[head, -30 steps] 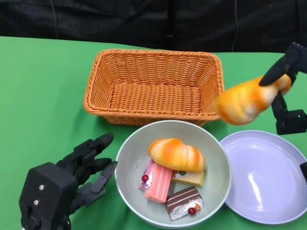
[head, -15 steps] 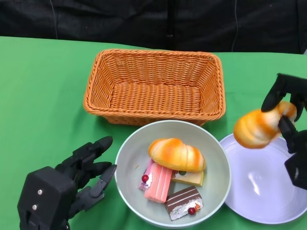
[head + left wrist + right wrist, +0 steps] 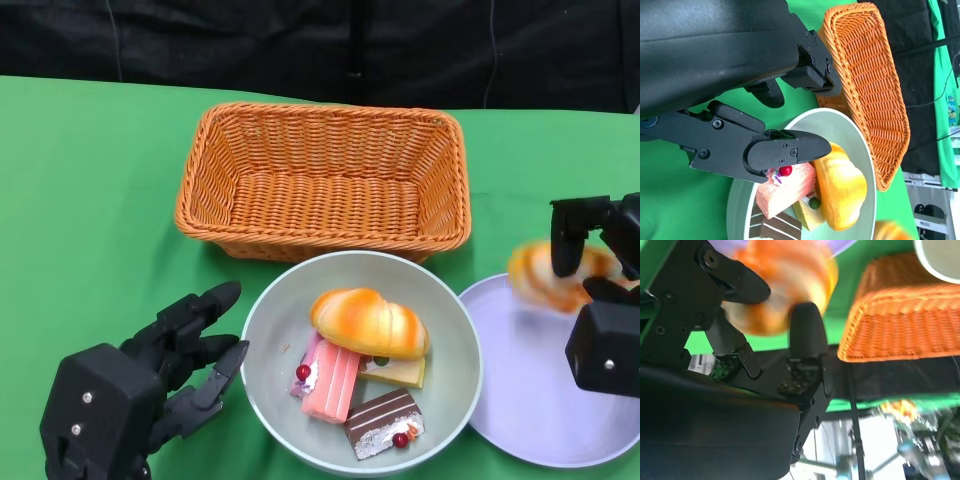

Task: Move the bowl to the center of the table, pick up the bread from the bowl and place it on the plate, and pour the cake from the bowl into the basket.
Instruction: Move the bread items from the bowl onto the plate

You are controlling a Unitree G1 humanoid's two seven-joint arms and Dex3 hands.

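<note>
Head view: the bread (image 3: pixel 545 275) held by the right hand (image 3: pixel 600 300) has been brought down from beside the basket (image 3: pixel 325 180) to just above the far edge of the plate (image 3: pixel 545 370), at about 3 o'clock from the bowl (image 3: pixel 362 362). It is blurred, so it is judged to be in motion and not yet put down; the placing of this piece seems nearly finished. Its long axis is seen roughly from 9 to 3 o'clock, with the rounder end toward the bowl. In the right wrist view the fingers (image 3: pixel 807 330) are closed around it. A second bread (image 3: pixel 370 322) lies in the bowl above the cake pieces (image 3: pixel 345 385), its long axis from 10 to 4 o'clock. The left hand (image 3: pixel 150 375) is kept beside the bowl at 9 o'clock, its fingers spread and grasping nothing.
</note>
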